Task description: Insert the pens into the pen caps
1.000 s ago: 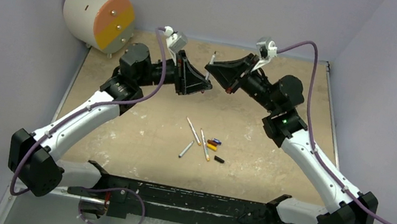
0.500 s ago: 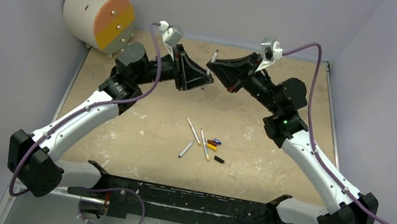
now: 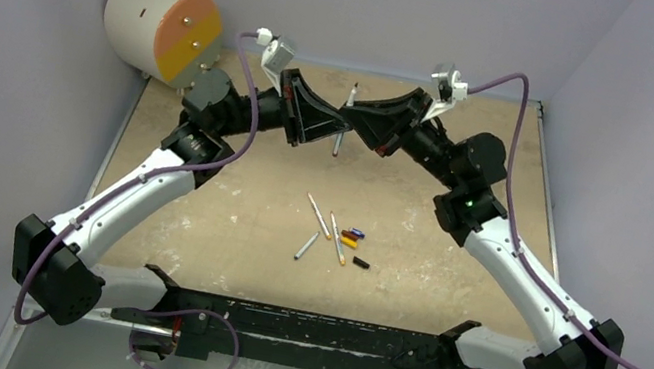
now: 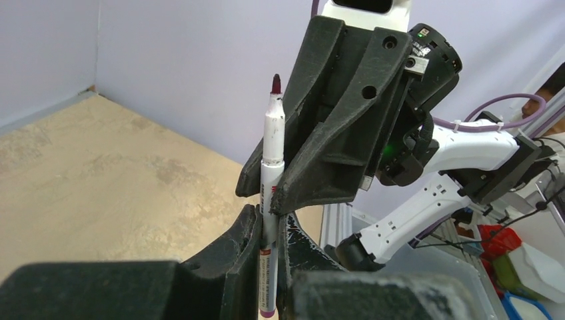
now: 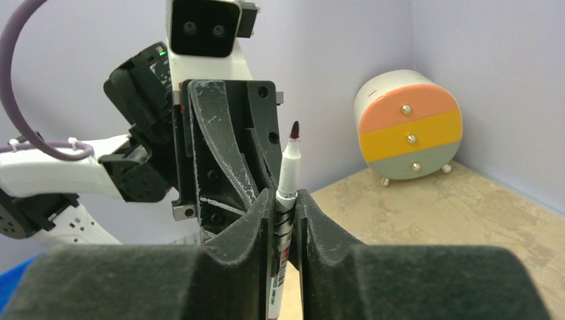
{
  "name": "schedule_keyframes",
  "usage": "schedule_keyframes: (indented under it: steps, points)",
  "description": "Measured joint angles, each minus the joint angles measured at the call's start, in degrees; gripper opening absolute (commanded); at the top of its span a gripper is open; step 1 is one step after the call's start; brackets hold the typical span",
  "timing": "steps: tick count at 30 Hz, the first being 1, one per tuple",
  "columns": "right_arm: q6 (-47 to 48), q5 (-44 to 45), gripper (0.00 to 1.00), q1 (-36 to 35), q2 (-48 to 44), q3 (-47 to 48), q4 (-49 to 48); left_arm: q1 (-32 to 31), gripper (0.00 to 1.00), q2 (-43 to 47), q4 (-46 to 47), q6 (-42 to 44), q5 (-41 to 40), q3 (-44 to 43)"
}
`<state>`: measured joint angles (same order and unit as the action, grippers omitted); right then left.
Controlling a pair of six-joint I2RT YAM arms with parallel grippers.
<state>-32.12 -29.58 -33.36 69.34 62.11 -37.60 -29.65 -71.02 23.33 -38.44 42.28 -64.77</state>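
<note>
One white pen point(image 3: 352, 96) with a dark red tip stands upright in the air over the far middle of the table. My left gripper point(image 3: 336, 134) and right gripper point(image 3: 354, 120) meet on it from either side. The left wrist view has my left gripper point(image 4: 268, 233) shut on the pen point(image 4: 272, 143) low on its barrel, with the right fingers point(image 4: 300, 190) just above. My right gripper point(image 5: 285, 213) is shut on the pen point(image 5: 290, 163) below its tip. Three more pens point(image 3: 319, 215) lie mid-table beside blue point(image 3: 356, 232), yellow point(image 3: 348, 242) and black point(image 3: 361, 264) pen caps.
A small round drawer cabinet point(image 3: 163, 27) with orange and yellow fronts stands in the far left corner, also in the right wrist view as cabinet point(image 5: 408, 127). Lilac walls close the table at the back and sides. The arms' black base bar point(image 3: 308, 328) runs along the near edge.
My left gripper has moved up a little at the pen held by my right gripper, then closed on its lower barrel. The right gripper rose slightly.
</note>
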Motion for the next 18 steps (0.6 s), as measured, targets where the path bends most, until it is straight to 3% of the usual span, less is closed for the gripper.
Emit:
schedule_keyframes:
  steps: [2, 6, 9, 14, 18]
  points:
    - [-0.1, 0.3, 0.54, 0.0, -0.7, -0.9, -0.1, 0.0, 0.0, 0.0, -1.1, 0.4, 0.2, -0.1]
    - [1.3, 5.3, 0.59, 0.0, -4.5, -4.2, 1.1, -0.1, 0.0, 0.0, -9.7, 5.7, -2.0, -2.2]
    - [3.6, 11.7, 0.72, 0.0, -8.7, -5.4, 4.3, -0.1, 0.0, 0.0, -21.1, 13.2, -8.3, -5.5]
    - [11.0, 21.4, 0.4, 0.0, -13.7, -5.6, 14.3, -0.1, 0.0, 0.0, -35.2, 24.2, -23.4, -8.9]
    - [14.8, 25.8, 0.0, 0.0, -10.3, -4.8, 26.1, 0.0, 0.0, 0.2, -38.4, 27.7, -29.6, -7.1]
